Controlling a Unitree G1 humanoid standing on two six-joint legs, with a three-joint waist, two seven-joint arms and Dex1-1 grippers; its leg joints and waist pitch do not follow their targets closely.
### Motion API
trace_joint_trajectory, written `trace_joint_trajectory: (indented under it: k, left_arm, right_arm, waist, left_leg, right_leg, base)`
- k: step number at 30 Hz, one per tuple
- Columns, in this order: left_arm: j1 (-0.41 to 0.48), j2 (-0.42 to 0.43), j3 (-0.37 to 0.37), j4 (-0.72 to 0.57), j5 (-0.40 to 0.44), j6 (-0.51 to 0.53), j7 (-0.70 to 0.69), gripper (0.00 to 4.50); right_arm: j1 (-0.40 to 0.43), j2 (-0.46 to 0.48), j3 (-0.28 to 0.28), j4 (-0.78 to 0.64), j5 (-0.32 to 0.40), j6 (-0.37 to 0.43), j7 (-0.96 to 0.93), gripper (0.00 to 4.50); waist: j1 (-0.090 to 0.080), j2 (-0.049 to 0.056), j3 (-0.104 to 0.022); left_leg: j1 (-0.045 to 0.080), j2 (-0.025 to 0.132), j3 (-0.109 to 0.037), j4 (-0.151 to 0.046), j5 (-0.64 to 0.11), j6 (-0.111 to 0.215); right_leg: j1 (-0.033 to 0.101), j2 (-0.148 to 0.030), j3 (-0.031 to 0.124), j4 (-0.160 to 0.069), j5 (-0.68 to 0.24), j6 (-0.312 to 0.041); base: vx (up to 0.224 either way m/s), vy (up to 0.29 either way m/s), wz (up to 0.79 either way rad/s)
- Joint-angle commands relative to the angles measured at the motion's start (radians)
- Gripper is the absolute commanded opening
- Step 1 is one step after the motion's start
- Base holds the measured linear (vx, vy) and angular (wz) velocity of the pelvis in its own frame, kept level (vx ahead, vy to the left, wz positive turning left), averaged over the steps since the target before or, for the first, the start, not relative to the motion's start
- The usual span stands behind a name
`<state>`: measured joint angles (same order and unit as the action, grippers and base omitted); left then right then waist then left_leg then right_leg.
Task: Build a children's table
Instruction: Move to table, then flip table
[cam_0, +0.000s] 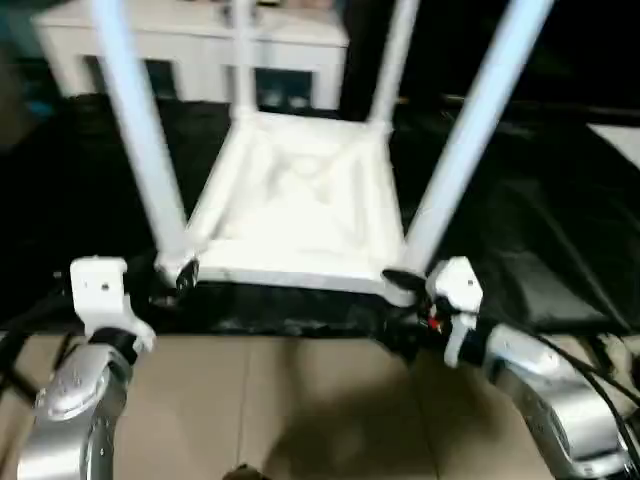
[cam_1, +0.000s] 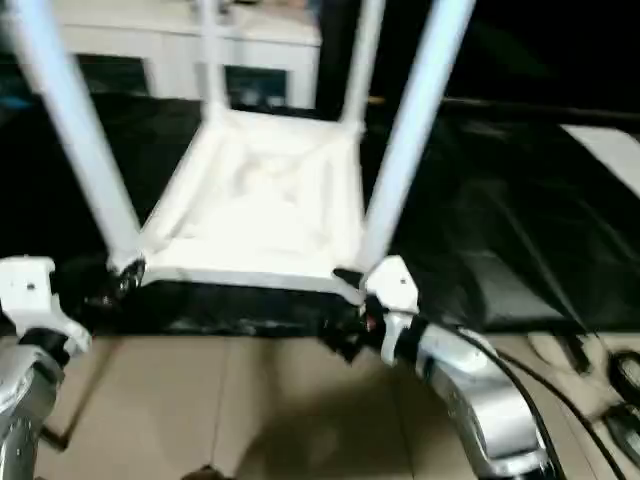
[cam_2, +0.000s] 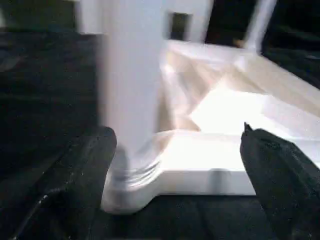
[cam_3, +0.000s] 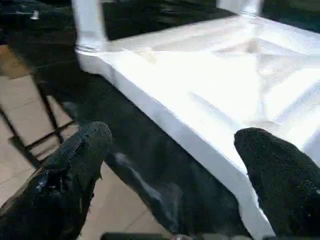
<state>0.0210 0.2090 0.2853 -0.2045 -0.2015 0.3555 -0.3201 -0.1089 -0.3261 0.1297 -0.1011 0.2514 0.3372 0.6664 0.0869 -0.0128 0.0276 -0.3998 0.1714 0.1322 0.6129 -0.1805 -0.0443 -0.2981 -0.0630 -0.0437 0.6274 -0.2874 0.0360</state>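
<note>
The children's table stands upside down on a black cloth. Its white ribbed tabletop (cam_0: 300, 220) lies flat, and all of its white legs rise from the corner sockets. My left gripper (cam_0: 180, 275) is open at the near-left leg (cam_0: 140, 130). In the left wrist view the leg's base (cam_2: 130, 150) stands between the spread fingers (cam_2: 85, 170), close to one of them. My right gripper (cam_0: 405, 290) is open at the corner below the near-right leg (cam_0: 470, 130). Its black fingers (cam_3: 80, 165) straddle the tabletop's near edge (cam_3: 175, 120) without closing on it.
A white glass-doored cabinet (cam_0: 200, 50) stands behind the table. The black cloth (cam_0: 80, 180) spreads to both sides, with a flat white board (cam_1: 610, 150) at the far right. Tan floor (cam_0: 300, 400) lies in front, and cables (cam_1: 600, 370) trail at the right.
</note>
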Motion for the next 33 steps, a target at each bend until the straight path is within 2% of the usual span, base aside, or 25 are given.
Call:
trace_joint_trajectory:
  k: [1, 2, 3, 4, 5, 6, 9, 11, 12, 13, 14, 15, 17, 19, 20, 21, 22, 25, 31, 33]
  left_arm:
    - [-0.092, 0.036, -0.008, 0.115, 0.004, -0.045, -0.043, 4.44]
    - [-0.126, 0.052, -0.011, 0.16, 0.015, -0.061, -0.048, 4.44]
    - [-0.126, 0.052, -0.011, 0.16, 0.015, -0.061, -0.048, 4.44]
    - [-0.154, 0.059, -0.008, 0.193, 0.017, -0.075, -0.049, 4.44]
    - [-0.185, 0.065, -0.001, 0.227, 0.022, -0.081, -0.035, 4.44]
    - [-0.21, 0.067, 0.005, 0.252, 0.016, -0.086, -0.037, 4.44]
    - [-0.25, 0.073, 0.012, 0.295, 0.015, -0.094, -0.026, 4.44]
    - [-0.264, 0.072, 0.012, 0.31, 0.005, -0.104, -0.016, 4.44]
    - [-0.265, 0.07, 0.011, 0.311, 0.0, -0.105, -0.014, 4.44]
    - [-0.264, 0.066, 0.011, 0.311, -0.005, -0.102, -0.011, 4.44]
    - [-0.263, 0.063, 0.011, 0.311, -0.007, -0.1, -0.01, 4.44]
    - [-0.266, 0.06, 0.011, 0.319, -0.006, -0.111, -0.007, 4.44]
    - [-0.274, 0.06, 0.009, 0.341, -0.002, -0.131, -0.004, 4.44]
    - [-0.319, 0.069, 0.043, 0.425, 0.019, -0.159, 0.059, 4.44]
    - [-0.323, 0.069, 0.046, 0.432, 0.019, -0.162, 0.065, 4.44]
    - [-0.341, 0.075, 0.064, 0.461, 0.03, -0.169, 0.103, 4.44]
    - [-0.348, 0.072, 0.075, 0.466, 0.017, -0.174, 0.104, 4.44]
    - [-0.364, 0.071, 0.082, 0.485, -0.006, -0.181, 0.094, 4.44]
    - [-0.449, 0.083, 0.035, 0.624, -0.042, -0.256, -0.058, 4.44]
    - [-0.483, 0.094, 0.009, 0.685, -0.025, -0.274, -0.094, 4.44]
  right_arm:
    - [-0.084, 0.035, -0.042, 0.113, -0.033, -0.046, -0.085, 4.5]
    - [-0.112, 0.047, -0.057, 0.156, -0.04, -0.065, -0.114, 4.5]
    - [-0.112, 0.047, -0.057, 0.156, -0.04, -0.065, -0.114, 4.5]
    - [-0.135, 0.055, -0.074, 0.192, -0.045, -0.08, -0.142, 4.5]
    - [-0.155, 0.057, -0.09, 0.225, -0.047, -0.093, -0.161, 4.5]
    - [-0.172, 0.055, -0.104, 0.255, -0.052, -0.106, -0.179, 4.5]
    - [-0.195, 0.044, -0.123, 0.31, -0.061, -0.135, -0.195, 4.5]
    - [-0.203, 0.036, -0.122, 0.331, -0.066, -0.154, -0.179, 4.5]
    - [-0.202, 0.036, -0.121, 0.331, -0.065, -0.158, -0.167, 4.5]
    - [-0.198, 0.035, -0.117, 0.325, -0.063, -0.158, -0.154, 4.5]
    - [-0.196, 0.035, -0.115, 0.321, -0.061, -0.157, -0.146, 4.5]
    - [-0.189, 0.035, -0.105, 0.312, -0.053, -0.156, -0.128, 4.5]
    - [-0.179, 0.034, -0.088, 0.296, -0.037, -0.152, -0.094, 4.5]
    - [-0.134, 0.025, -0.031, 0.218, 0.006, -0.122, 0.01, 4.5]
    - [-0.13, 0.024, -0.026, 0.21, 0.01, -0.119, 0.019, 4.5]
    - [-0.112, 0.015, 0.0, 0.185, 0.008, -0.118, 0.044, 4.5]
    - [-0.104, 0.013, 0.008, 0.176, 0.008, -0.116, 0.05, 4.5]
    - [-0.093, 0.021, 0.012, 0.169, 0.011, -0.115, 0.058, 4.5]
    - [-0.133, 0.053, 0.015, 0.208, 0.006, -0.116, 0.052, 4.5]
    - [-0.151, 0.066, 0.024, 0.23, 0.001, -0.116, 0.049, 4.5]
  waist:
    - [-0.008, 0.017, -0.037]
    - [-0.01, 0.011, -0.044]
    - [-0.008, 0.011, -0.044]
    - [-0.002, 0.014, -0.049]
    - [0.001, 0.016, -0.047]
    - [0.003, 0.008, -0.047]
    - [0.009, 0.005, -0.047]
    - [0.009, 0.005, -0.051]
    - [0.01, 0.003, -0.052]
    - [0.01, -0.001, -0.051]
    - [0.012, -0.001, -0.049]
    - [0.012, -0.001, -0.049]
    - [0.017, -0.008, -0.045]
    - [0.023, -0.006, -0.044]
    - [0.026, -0.006, -0.045]
    - [0.026, -0.007, -0.044]
    - [0.027, -0.008, -0.045]
    - [0.03, -0.009, -0.043]
    - [0.03, -0.015, -0.04]
    - [0.028, -0.009, -0.044]
  left_leg:
    - [0.034, 0.043, -0.033, -0.12, -0.407, -0.112]
    - [0.027, 0.048, -0.033, -0.118, -0.355, -0.114]
    - [0.019, 0.049, -0.033, -0.118, -0.308, -0.106]
    - [0.022, 0.049, -0.029, -0.113, -0.226, -0.086]
    - [0.031, 0.05, -0.02, -0.109, -0.22, -0.077]
    - [0.032, 0.049, -0.014, -0.108, -0.236, -0.071]
    - [0.032, 0.052, -0.005, -0.106, -0.213, -0.056]
    - [0.027, 0.053, -0.003, -0.101, -0.167, -0.036]
    - [0.029, 0.053, 0.0, -0.098, -0.159, -0.026]
    - [0.03, 0.053, 0.002, -0.097, -0.158, -0.019]
    - [0.029, 0.056, 0.003, -0.098, -0.156, -0.002]
    - [0.029, 0.056, 0.003, -0.098, -0.156, -0.002]
    - [0.032, 0.059, 0.006, -0.101, -0.183, 0.008]
    - [0.037, 0.06, 0.007, -0.101, -0.21, 0.008]
    - [0.036, 0.063, 0.003, -0.104, -0.212, 0.008]
    - [0.033, 0.064, 0.002, -0.106, -0.206, 0.007]
    - [0.036, 0.065, 0.002, -0.105, -0.201, -0.003]
    - [0.038, 0.065, 0.005, -0.106, -0.211, -0.014]
    - [0.037, 0.061, 0.007, -0.11, -0.223, -0.03]
    - [0.038, 0.061, 0.007, -0.109, -0.216, -0.039]
  right_leg:
    - [-0.028, -0.077, 0.029, -0.081, -0.094, -0.128]
    - [-0.015, -0.085, 0.031, -0.076, -0.056, -0.137]
    - [-0.01, -0.083, 0.028, -0.073, -0.015, -0.132]
    - [-0.013, -0.076, 0.024, -0.066, 0.092, -0.129]
    - [-0.023, -0.076, 0.028, -0.064, 0.137, -0.14]
    - [-0.022, -0.079, 0.031, -0.066, 0.134, -0.151]
    - [-0.022, -0.08, 0.034, -0.065, 0.131, -0.166]
    - [-0.017, -0.077, 0.034, -0.059, 0.186, -0.166]
    - [-0.02, -0.076, 0.033, -0.058, 0.204, -0.169]
    - [-0.021, -0.076, 0.034, -0.058, 0.207, -0.173]
    - [-0.021, -0.078, 0.034, -0.058, 0.195, -0.181]
    - [-0.021, -0.078, 0.034, -0.058, 0.195, -0.181]
    - [-0.025, -0.078, 0.036, -0.065, 0.136, -0.185]
    - [-0.027, -0.076, 0.039, -0.068, 0.102, -0.175]
    - [-0.025, -0.078, 0.038, -0.067, 0.108, -0.166]
    - [-0.024, -0.078, 0.037, -0.066, 0.114, -0.164]
    - [-0.028, -0.077, 0.035, -0.063, 0.133, -0.165]
    - [-0.031, -0.079, 0.037, -0.064, 0.121, -0.178]
    - [-0.034, -0.081, 0.04, -0.071, 0.066, -0.177]
    - [-0.034, -0.081, 0.04, -0.065, 0.082, -0.179]
  base:
    - [-0.022, 0.026, -0.27]
    - [0.0, 0.0, 0.0]
    - [-0.008, -0.009, -0.22]
    - [0.0, 0.0, 0.0]
    - [0.0, 0.0, 0.0]
    - [0.0, 0.0, 0.0]
    - [0.0, 0.0, 0.0]
    - [0.0, 0.0, 0.0]
    - [0.0, 0.0, 0.0]
    - [0.0, 0.0, 0.0]
    - [0.0, 0.0, 0.0]
    - [0.0, 0.0, 0.0]
    - [0.0, 0.0, 0.0]
    - [0.0, 0.0, 0.0]
    - [0.0, 0.0, 0.0]
    - [0.0, 0.0, 0.0]
    - [0.0, 0.0, 0.0]
    - [0.0, 0.0, 0.0]
    - [0.0, 0.0, 0.0]
    - [0.0, 0.0, 0.0]
